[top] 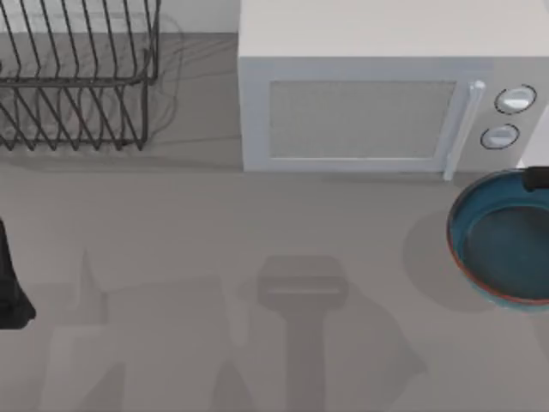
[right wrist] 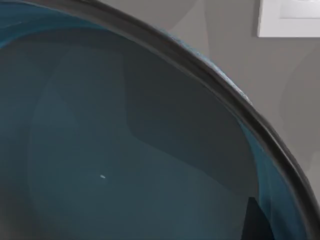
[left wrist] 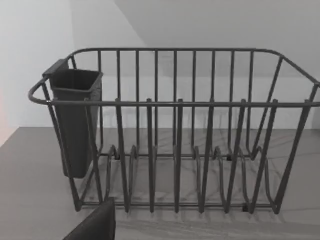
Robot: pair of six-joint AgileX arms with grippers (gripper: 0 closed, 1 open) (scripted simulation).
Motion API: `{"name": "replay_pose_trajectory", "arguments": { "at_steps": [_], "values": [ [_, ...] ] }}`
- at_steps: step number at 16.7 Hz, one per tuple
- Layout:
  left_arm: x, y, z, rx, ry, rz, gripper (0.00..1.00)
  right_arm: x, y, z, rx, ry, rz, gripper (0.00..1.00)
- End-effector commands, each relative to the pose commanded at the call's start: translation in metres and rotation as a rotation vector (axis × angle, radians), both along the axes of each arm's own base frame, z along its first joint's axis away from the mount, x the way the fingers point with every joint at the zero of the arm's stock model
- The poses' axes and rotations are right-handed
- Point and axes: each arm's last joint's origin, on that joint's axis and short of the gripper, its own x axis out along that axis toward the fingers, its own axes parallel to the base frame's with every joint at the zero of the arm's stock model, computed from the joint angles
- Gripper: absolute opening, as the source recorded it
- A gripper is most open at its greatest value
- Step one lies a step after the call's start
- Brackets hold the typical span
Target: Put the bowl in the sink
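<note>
Grey tabletop has the bowl above its right edge, just before the microwave, with my right gripper at the bowl's far rim, holding it up, while my left arm sits parked at the left near the rack.
</note>
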Motion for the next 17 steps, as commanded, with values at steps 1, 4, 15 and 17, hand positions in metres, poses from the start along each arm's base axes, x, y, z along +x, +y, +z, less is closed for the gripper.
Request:
{"name": "replay_pose_trajectory", "arguments": {
  "at_steps": [1,4,15,17],
  "values": [
    [0.0,0.0,0.0,0.0,0.0,0.0,1.0,0.0,0.0,0.0,0.0,0.0,0.0,0.0],
    [0.0,0.0,0.0,0.0,0.0,0.0,1.0,0.003,-0.009,-0.006,0.047,-0.028,-0.039,0.0],
    [0.0,0.0,0.0,0.0,0.0,0.0,1.0,0.019,-0.12,-0.092,0.374,-0.501,-0.327,0.0],
    [0.0,0.0,0.0,0.0,0.0,0.0,1.0,0.018,-0.14,-0.105,0.381,-0.663,-0.323,0.0]
  ]
}}
